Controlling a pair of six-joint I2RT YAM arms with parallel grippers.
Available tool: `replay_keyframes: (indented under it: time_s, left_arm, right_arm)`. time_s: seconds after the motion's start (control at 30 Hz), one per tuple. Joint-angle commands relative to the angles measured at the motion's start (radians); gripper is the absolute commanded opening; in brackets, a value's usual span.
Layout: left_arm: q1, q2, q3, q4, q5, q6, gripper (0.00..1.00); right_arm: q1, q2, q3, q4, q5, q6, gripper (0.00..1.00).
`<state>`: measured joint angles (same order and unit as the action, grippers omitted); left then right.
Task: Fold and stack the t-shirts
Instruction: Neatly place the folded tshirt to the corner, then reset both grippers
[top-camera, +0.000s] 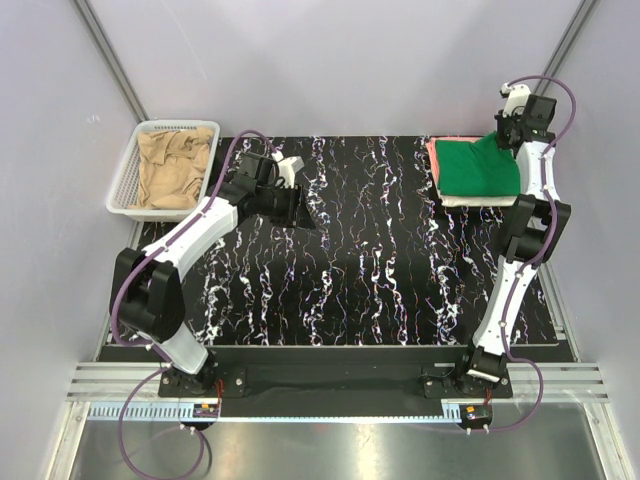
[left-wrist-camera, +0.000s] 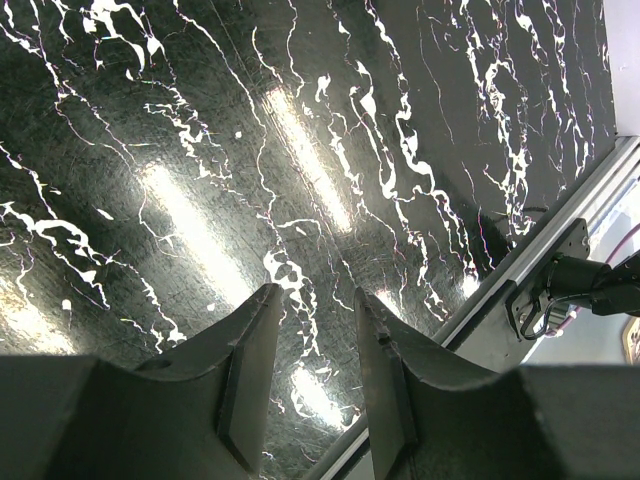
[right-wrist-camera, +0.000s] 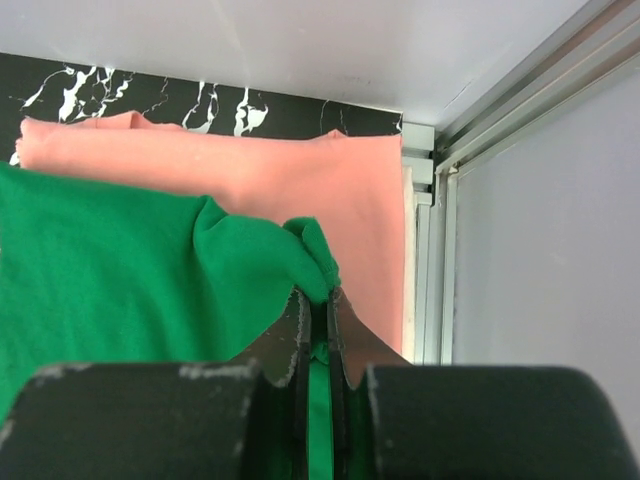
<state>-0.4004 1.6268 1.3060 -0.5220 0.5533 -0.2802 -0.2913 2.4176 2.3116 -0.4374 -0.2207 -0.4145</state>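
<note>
1. In the top view, a white mesh basket (top-camera: 125, 185) sits off the surface's far-left corner, at about 10 o'clock. A crumpled tan t-shirt (top-camera: 172, 170) lies inside it.
2. The left fingers (left-wrist-camera: 250, 360) are just to the right of the basket, at about 11 o'clock. They are spread apart and grasp nothing. The left wrist view shows only bare black marbled surface (left-wrist-camera: 200, 150) between and beyond them. The tan t-shirt is near them at their 9 o'clock and does not touch them.
3. The middle of the surface carries no cloth.
4. A folded stack lies in the far-right corner, at about 2 o'clock. The green t-shirt (top-camera: 480, 168) is on top. The salmon-pink t-shirt (right-wrist-camera: 300, 180) lies under it and shows along the far and left edges. A pale white layer (top-camera: 478, 202) peeks out at the near edge.
5. The right fingers (right-wrist-camera: 288, 345) are at the stack's far-right corner. They are clenched tight on a bunched corner of the green t-shirt, and that pinched fold stands up above the flat pink cloth.
</note>
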Motion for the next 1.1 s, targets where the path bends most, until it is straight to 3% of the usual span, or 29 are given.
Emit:
replay_keyframes:
  time_s: [0.0,0.43,0.5,0.57,0.6,0.7,0.83,1.07]
  left_arm:
    - [-0.003,-0.005,-0.002,0.031,0.010,0.007,0.41]
    - [-0.005,0.001,0.003,0.033,0.016,0.007,0.41]
    - [-0.005,0.001,0.003,0.031,0.016,0.006,0.41]
    - [-0.005,0.001,0.004,0.033,0.017,0.006,0.41]
    - [-0.005,0.001,0.004,0.033,0.016,0.006,0.41]
    - [-0.003,0.001,0.004,0.033,0.014,0.006,0.41]
    - [-0.005,-0.008,0.004,0.036,0.016,0.004,0.41]
    - [-0.005,-0.065,-0.014,0.065,0.005,0.004,0.42]
  right_arm:
    - [-0.003,-0.095,-0.001,0.118,0.017,0.002,0.00]
    - [-0.003,-0.003,0.071,0.155,0.015,0.025,0.00]
    - [-0.003,0.012,0.098,0.155,0.030,0.032,0.04]
    - [-0.003,0.026,0.112,0.155,0.040,0.046,0.11]
    - [-0.003,0.031,0.118,0.158,0.053,0.052,0.25]
    - [-0.003,0.034,0.140,0.158,0.090,0.085,0.46]
    - [-0.003,-0.032,0.106,0.157,0.141,0.190,0.57]
    - [0.017,-0.250,-0.124,0.158,0.090,0.409,0.63]
